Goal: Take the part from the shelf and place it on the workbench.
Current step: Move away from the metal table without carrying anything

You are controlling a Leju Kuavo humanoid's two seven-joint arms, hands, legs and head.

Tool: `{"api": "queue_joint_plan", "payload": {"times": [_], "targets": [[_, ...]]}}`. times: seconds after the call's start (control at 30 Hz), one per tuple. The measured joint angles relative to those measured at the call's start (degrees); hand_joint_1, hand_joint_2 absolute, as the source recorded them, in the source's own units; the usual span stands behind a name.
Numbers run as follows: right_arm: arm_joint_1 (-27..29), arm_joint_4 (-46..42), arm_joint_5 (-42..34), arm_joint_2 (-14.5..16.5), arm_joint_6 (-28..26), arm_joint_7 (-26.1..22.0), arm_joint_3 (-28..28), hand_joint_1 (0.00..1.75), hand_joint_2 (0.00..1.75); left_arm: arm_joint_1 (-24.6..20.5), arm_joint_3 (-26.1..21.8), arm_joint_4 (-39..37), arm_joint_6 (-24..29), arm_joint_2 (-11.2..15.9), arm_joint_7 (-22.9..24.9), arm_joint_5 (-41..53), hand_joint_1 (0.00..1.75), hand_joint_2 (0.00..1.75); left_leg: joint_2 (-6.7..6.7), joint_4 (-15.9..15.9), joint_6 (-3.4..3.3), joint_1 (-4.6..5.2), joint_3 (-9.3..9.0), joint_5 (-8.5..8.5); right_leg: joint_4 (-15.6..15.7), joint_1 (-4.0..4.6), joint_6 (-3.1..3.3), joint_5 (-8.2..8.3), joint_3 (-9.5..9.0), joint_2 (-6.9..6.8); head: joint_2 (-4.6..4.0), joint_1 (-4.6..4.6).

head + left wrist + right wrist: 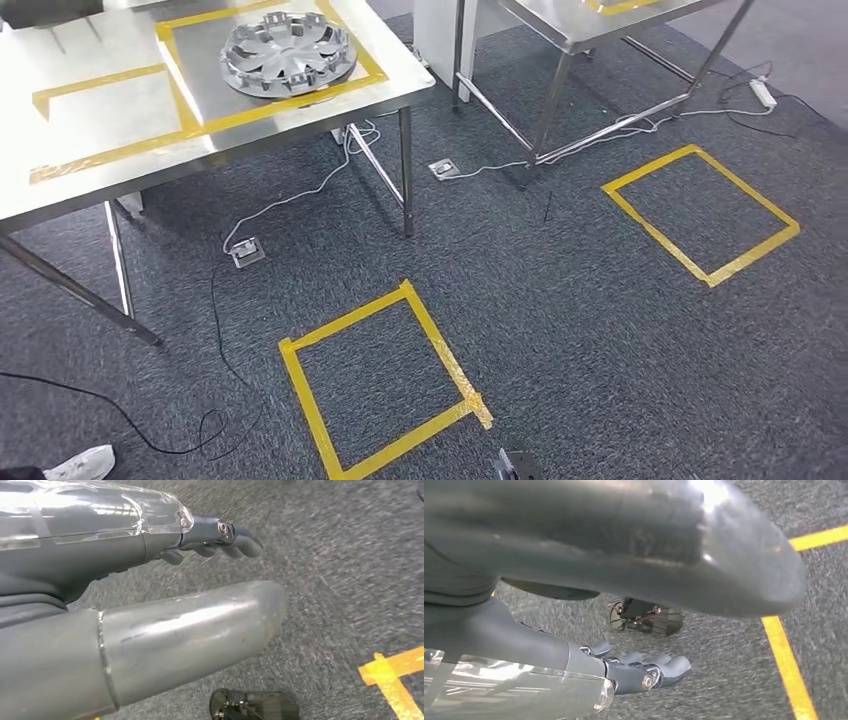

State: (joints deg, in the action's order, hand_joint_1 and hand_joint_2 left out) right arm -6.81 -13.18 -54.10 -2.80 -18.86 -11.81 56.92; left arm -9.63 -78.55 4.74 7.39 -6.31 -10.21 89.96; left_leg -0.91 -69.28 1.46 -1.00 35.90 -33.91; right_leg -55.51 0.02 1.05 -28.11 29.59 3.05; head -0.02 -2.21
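On the steel tabletop [90, 150] at the far left sits the part [288, 55], a silver wheel cover, lying flat with its ribbed inner side up inside a rectangle of yellow tape [215, 120]. Being round, it has no long axis to speak of; its open face simply points at the ceiling. Down on the dark carpet, a yellow tape square [385, 385] lies close by and a second square [700, 212] lies well apart to the right, with grey cables [300, 200] trailing between the table legs. Both arms hang low over the carpet. The left hand [215, 532] has its fingers stretched out, apart from the thumb [200, 625], holding nothing. The right hand [644, 670] is likewise spread and empty.
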Motion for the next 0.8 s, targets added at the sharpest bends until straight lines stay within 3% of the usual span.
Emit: {"api": "queue_joint_plan", "payload": {"times": [0.07, 0.13, 0.2, 0.23, 0.3, 0.37, 0.43, 0.47, 0.5, 0.57, 0.63, 0.7, 0.73, 0.8], "targets": [[-0.11, 0.02, -0.03, -0.02, 0.02, 0.44, 0.0, 0.0, 0.0, 0.05, -0.01, 0.0, 0.02, 0.03, -0.2, -0.01, 0.0, 0.0, -3.31, 6.64, 0.12, -0.62, -2.85, 3.34, -1.08, -0.16, -0.65, -0.65, 0.35, 1.56, 0.0, 0.37], [-0.27, 0.05, -0.08, -0.05, 0.17, 1.19, -0.01, 0.0, 0.0, 0.11, -0.02, 0.0, 0.07, 0.02, -0.32, -0.07, 0.0, 0.0, -5.82, 9.56, -0.15, -0.93, -4.15, 3.67, -2.04, -0.33, -1.43, -1.02, 1.22, 3.08, 0.0, 0.56], [-0.23, 0.1, -0.29, -0.14, 0.44, 1.91, -0.02, 0.0, 0.0, 0.18, -0.02, 0.0, 0.16, -0.07, -0.51, -0.13, 0.0, 0.0, -4.52, 9.73, -0.79, -0.84, -4.22, 3.4, -2.28, -0.57, -2.14, -0.84, 1.99, 4.8, 0.0, 0.39], [-0.12, 0.11, -0.39, -0.18, 0.59, 2.21, -0.02, 0.0, 0.0, 0.2, -0.02, 0.01, 0.25, -0.09, -0.63, -0.15, 0.0, 0.0, -3.52, 9.88, -1.09, -0.86, -4.34, 3.42, -2.55, -0.58, -2.43, -0.97, 2.3, 4.58, 0.0, 0.23], [-0.16, 0.14, -0.51, -0.27, 0.79, 2.51, 0.01, 0.0, 0.0, 0.21, -0.02, 0.03, 0.42, -0.11, -0.79, -0.14, 0.0, 0.0, -1.2, 10.16, -1.74, -0.9, -4.66, 3.36, -5.78, -0.47, -2.98, -2.74, 4.09, 1.61, 0.0, -0.54], [-0.4, 0.14, -0.51, -0.23, 0.9, 2.57, 0.02, 0.0, 0.0, 0.31, -0.02, 0.04, 0.53, -0.07, -0.82, -0.13, 0.0, 0.0, 1.28, 10.19, -2.22, -0.57, -4.87, 3.06, -12.92, -0.5, -3.46, -5.94, 7.79, -1.91, 0.0, -1.42], [-0.24, 0.14, -0.56, -0.25, 0.96, 2.58, 0.01, 0.0, 0.0, 0.32, -0.01, 0.04, 0.55, -0.05, -0.82, -0.13, 0.0, 0.0, 3.47, 10.19, -2.41, -0.26, -5.01, 2.75, -18.0, -0.58, -3.59, -7.2, 10.46, -2.9, 0.0, -1.69], [-0.02, 0.15, -0.62, -0.27, 0.98, 2.58, 0.01, 0.0, 0.0, 0.24, -0.01, 0.04, 0.56, -0.06, -0.84, -0.13, 0.0, 0.0, 4.31, 10.19, -2.42, -0.13, -5.11, 2.61, -17.71, -0.55, -3.44, -6.28, 10.35, -3.08, 0.0, -1.84], [0.19, 0.18, -0.72, -0.31, 1.0, 2.59, 0.02, 0.0, 0.0, 0.14, 0.0, 0.04, 0.59, -0.1, -0.9, -0.13, 0.0, 0.0, 5.0, 10.19, -2.39, 0.02, -5.26, 2.49, -15.46, -0.45, -3.11, -4.54, 9.21, -3.31, 0.0, -2.04], [0.31, 0.26, -0.98, -0.46, 1.15, 2.54, 0.02, 0.0, 0.0, -0.04, 0.0, 0.04, 0.71, -0.35, -1.04, -0.13, 0.0, 0.0, 6.14, 10.24, -2.26, 0.28, -5.56, 2.23, -8.09, 0.23, -1.86, -1.09, 5.45, -5.26, 0.0, -2.27], [0.13, 0.33, -1.19, -0.65, 1.5, 2.16, 0.02, 0.0, 0.0, -0.1, -0.01, 0.05, 0.92, -0.68, -0.8, -0.13, 0.0, 0.0, 7.14, 10.3, -1.95, 0.45, -5.67, 2.07, -3.41, 1.08, -0.71, -0.2, 3.18, -7.22, 0.0, -2.32], [0.09, 0.37, -1.28, -0.9, 1.8, 1.56, 0.02, 0.0, 0.0, -0.11, -0.01, 0.05, 1.04, -1.03, -0.15, -0.13, 0.0, 0.0, 8.16, 10.69, -1.47, 0.49, -5.97, 2.06, -2.42, 1.34, -0.17, -0.41, 2.88, -6.85, 0.0, -2.4], [0.2, 0.39, -1.34, -1.0, 1.86, 1.31, 0.02, 0.0, 0.0, -0.14, -0.01, 0.05, 1.03, -1.22, 0.21, -0.11, 0.0, 0.0, 7.47, 10.86, -1.18, 0.42, -6.24, 1.91, -1.86, 1.17, 0.0, -0.16, 2.58, -6.34, 0.0, -2.38], [0.26, 0.45, -1.46, -1.11, 1.86, 0.92, 0.02, 0.0, 0.0, -0.15, 0.02, 0.05, 0.92, -1.43, 1.02, -0.08, 0.0, 0.0, 3.34, 9.23, -0.69, 0.25, -5.79, 0.52, -0.46, 0.75, 0.35, 0.47, 1.69, -5.33, 0.0, -2.12]]}}
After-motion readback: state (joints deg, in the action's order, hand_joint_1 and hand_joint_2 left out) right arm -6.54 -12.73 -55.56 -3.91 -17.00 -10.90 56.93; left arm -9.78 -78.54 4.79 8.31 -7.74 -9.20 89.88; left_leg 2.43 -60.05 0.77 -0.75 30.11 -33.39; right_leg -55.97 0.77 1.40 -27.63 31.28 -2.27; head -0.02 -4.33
